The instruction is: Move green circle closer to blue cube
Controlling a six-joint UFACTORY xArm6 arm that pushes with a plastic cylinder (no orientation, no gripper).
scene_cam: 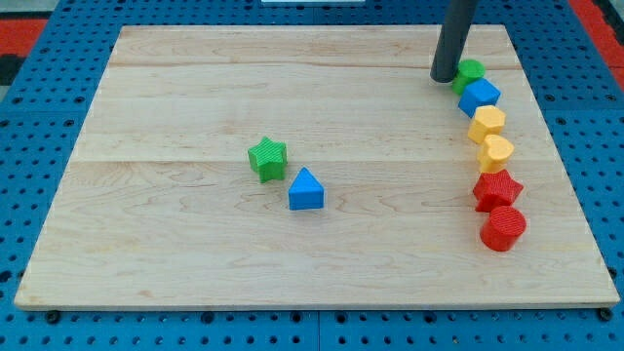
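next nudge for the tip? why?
Probably little or none: my tip sits at the left edge of the green circle, which already appears to touch the blue cube just below it. If anything, a short push toward the view's bottom right would press the two closer.

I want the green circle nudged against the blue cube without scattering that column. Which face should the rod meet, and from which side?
Push the green circle's upper-left edge, toward the view's bottom right. My tip already sits at its left; the blue cube lies directly below-right, apparently touching, so only a slight push seems needed.
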